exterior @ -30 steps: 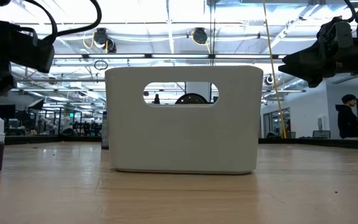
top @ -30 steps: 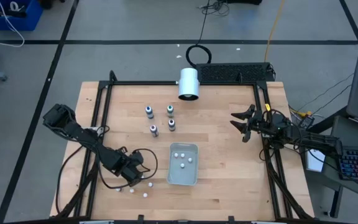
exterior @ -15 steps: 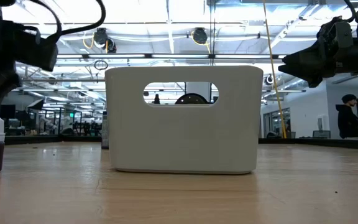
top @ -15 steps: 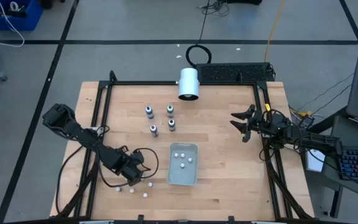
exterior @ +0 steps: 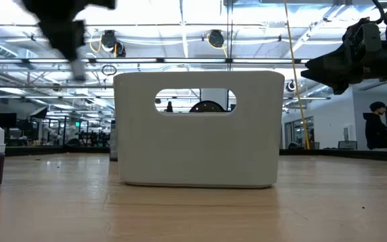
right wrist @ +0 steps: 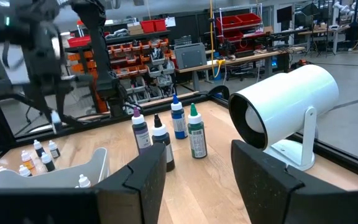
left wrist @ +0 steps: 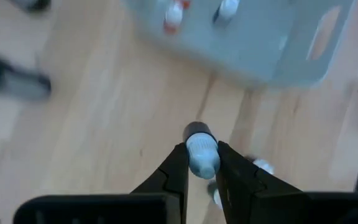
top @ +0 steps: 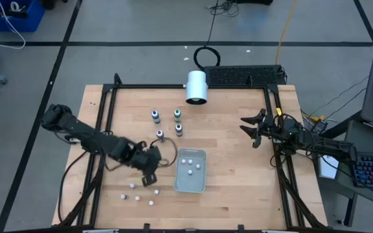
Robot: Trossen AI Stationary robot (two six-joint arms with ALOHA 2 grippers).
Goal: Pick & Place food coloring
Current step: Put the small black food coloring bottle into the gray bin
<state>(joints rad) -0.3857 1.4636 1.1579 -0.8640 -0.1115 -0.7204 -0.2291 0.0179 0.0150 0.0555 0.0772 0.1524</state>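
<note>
Noted a black frame rail point(top: 173, 86) along the table point(top: 232, 188) edges, well beyond the grey bin point(top: 191, 183) on every side. Found open bare wood between the bin and the right gripper point(top: 245, 129), and more on the bin's near side. Found less room on the bin's left, with five small white-topped pieces point(top: 136, 197) scattered near its lower left corner. Observed four more of these pieces point(top: 190, 167) inside the bin.

Recorded a pale butcher-block wood surface. Logged a large white cylinder point(top: 197, 87) lying at the table edge, well behind the bin. Seen in the low view beyond the bin: a hall with ceiling lights, shelving and a person point(exterior: 375, 128) standing far off.

Found the left gripper point(left wrist: 201, 149) just beside the bin's left wall, above the wood, clenched on a small white-capped bottle point(left wrist: 201, 160). Found the right gripper well to the right of the bin, raised off the table, fingers spread with nothing between them.

Located the food coloring point(top: 160, 134) behind and to the left of the bin: four small upright bottles in a loose square, apart from one another and from the bin. Seen from the right wrist: dark bodies with pointed caps, one purple point(right wrist: 140, 134), one white over black point(right wrist: 161, 146), one blue point(right wrist: 178, 118), one green point(right wrist: 196, 134).
</note>
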